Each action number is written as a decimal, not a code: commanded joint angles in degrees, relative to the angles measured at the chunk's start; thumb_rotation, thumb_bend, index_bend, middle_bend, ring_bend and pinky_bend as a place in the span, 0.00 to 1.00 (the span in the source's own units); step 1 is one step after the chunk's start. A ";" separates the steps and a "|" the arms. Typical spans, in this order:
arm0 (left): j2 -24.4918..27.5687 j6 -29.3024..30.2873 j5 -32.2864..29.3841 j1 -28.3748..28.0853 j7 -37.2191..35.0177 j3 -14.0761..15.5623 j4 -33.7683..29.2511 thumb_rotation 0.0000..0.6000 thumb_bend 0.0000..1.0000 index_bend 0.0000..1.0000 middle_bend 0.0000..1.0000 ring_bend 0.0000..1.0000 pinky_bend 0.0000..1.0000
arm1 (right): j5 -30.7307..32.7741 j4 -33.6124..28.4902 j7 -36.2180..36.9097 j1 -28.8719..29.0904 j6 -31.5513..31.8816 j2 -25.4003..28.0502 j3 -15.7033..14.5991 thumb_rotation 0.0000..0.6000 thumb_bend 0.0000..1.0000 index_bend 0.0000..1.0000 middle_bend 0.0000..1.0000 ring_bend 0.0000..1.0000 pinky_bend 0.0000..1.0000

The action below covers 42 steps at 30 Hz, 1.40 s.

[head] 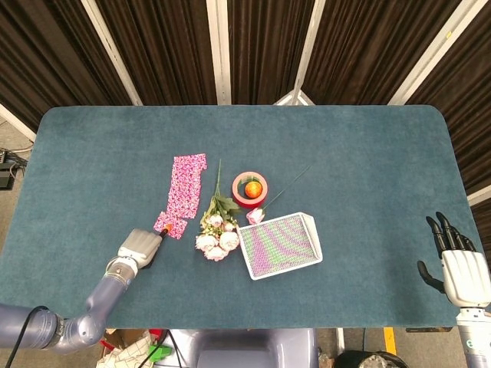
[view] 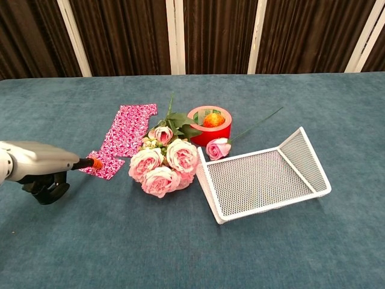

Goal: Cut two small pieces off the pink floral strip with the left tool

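Observation:
The pink floral strip (head: pixel 187 182) (view: pixel 130 126) lies flat left of centre on the teal table. A small cut piece (head: pixel 170 225) (view: pixel 104 164) lies askew against the strip's near end, still touching it. My left hand (head: pixel 141 247) (view: pixel 37 170) grips a dark cutting tool whose orange tip (head: pixel 166 228) (view: pixel 95 163) rests on the near-left edge of that piece. My right hand (head: pixel 458 264) hangs at the table's near right corner, fingers apart and holding nothing; the chest view does not show it.
A bunch of pink roses (head: pixel 217 234) (view: pixel 165 165) lies just right of the cut piece. Behind it stands a red tape roll (head: pixel 251 189) (view: pixel 209 125) with an orange ball inside. A white wire basket (head: pixel 280 245) (view: pixel 264 174) lies tipped at centre.

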 commanded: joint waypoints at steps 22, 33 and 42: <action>3.48 1.07 4.47 0.71 0.29 6.63 -9.19 1.00 0.95 0.00 0.80 0.70 0.65 | -0.01 0.67 2.02 -0.02 -0.08 0.20 0.09 1.00 0.37 0.00 0.05 0.16 0.26; 8.65 2.98 9.46 1.52 -2.15 8.25 -15.99 1.00 0.95 0.00 0.80 0.71 0.66 | -0.17 0.42 1.87 -0.10 0.03 0.27 -0.02 1.00 0.37 0.00 0.05 0.16 0.26; 7.37 7.86 22.04 5.25 -8.16 4.35 -11.47 1.00 0.94 0.00 0.79 0.71 0.66 | -0.22 0.43 1.87 0.03 -0.22 0.21 -0.07 1.00 0.37 0.00 0.05 0.16 0.26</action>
